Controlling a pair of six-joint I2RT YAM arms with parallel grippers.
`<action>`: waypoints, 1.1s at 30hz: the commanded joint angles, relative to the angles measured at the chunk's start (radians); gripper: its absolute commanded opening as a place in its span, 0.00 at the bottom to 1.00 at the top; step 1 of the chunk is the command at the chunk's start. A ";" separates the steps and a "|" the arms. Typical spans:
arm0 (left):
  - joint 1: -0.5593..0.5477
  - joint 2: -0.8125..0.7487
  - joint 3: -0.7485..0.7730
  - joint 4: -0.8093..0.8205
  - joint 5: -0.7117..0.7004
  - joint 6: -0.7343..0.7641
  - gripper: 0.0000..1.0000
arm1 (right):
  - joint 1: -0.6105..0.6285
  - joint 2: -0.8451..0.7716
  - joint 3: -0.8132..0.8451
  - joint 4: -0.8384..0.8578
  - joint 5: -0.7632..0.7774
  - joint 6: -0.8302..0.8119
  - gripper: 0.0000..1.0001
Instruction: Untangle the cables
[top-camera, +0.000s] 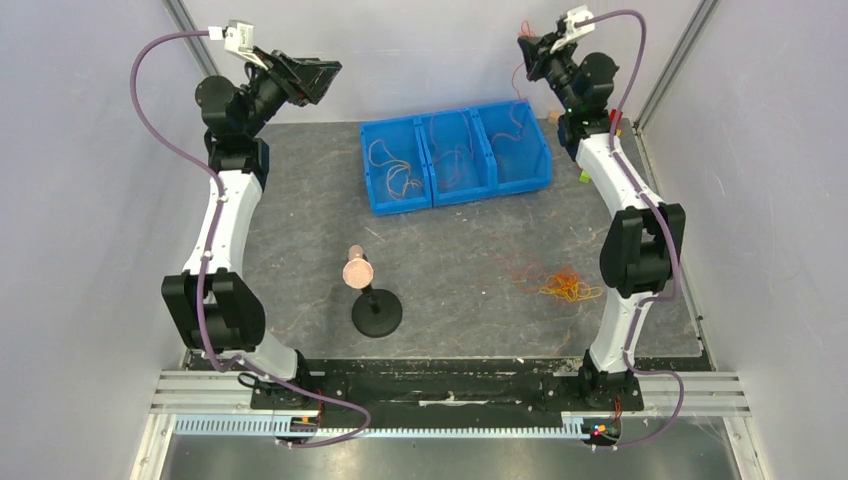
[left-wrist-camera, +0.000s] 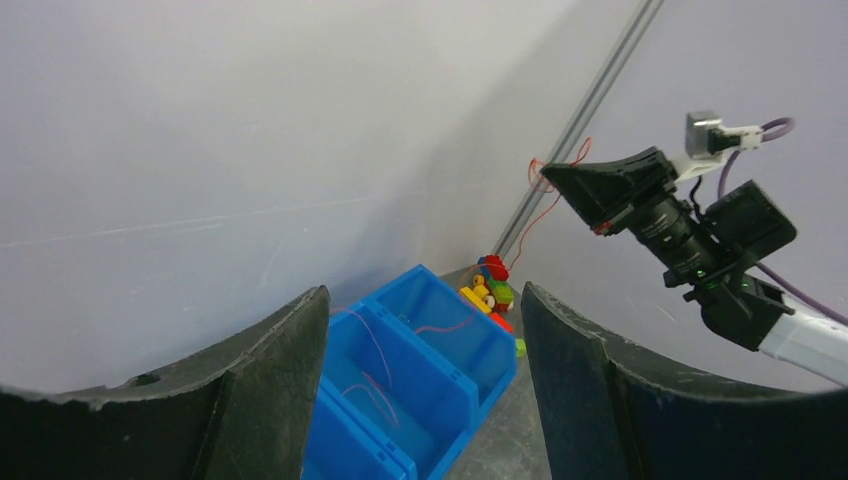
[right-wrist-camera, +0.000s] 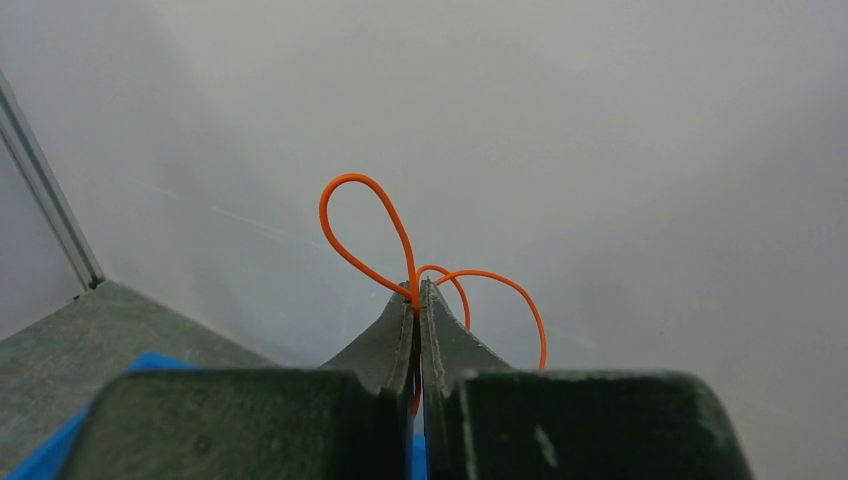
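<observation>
Bright, soft and even from overhead, washing the pale walls (top-camera: 90, 250) to a flat grey-white and leaving only a faint, short shadow around the black stand (top-camera: 377, 315). Sharp enough from above to pick out thin strands (top-camera: 565, 286) on the mat (top-camera: 300, 230). Blurred and dark on the close fingers (left-wrist-camera: 250, 400) in the wrist views, crisp on the orange cable (right-wrist-camera: 350, 178).

No readable text, labels, brands, numbers or signs in any view
</observation>
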 joint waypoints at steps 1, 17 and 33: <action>0.021 -0.077 -0.033 0.033 0.037 -0.027 0.77 | 0.001 0.060 -0.091 0.039 0.011 0.050 0.00; 0.064 -0.081 -0.074 0.002 0.058 -0.050 0.79 | 0.041 0.374 -0.033 -0.285 0.104 -0.048 0.00; 0.066 -0.124 -0.074 -0.136 0.035 0.041 0.80 | 0.018 0.007 -0.191 -0.491 -0.005 -0.169 0.78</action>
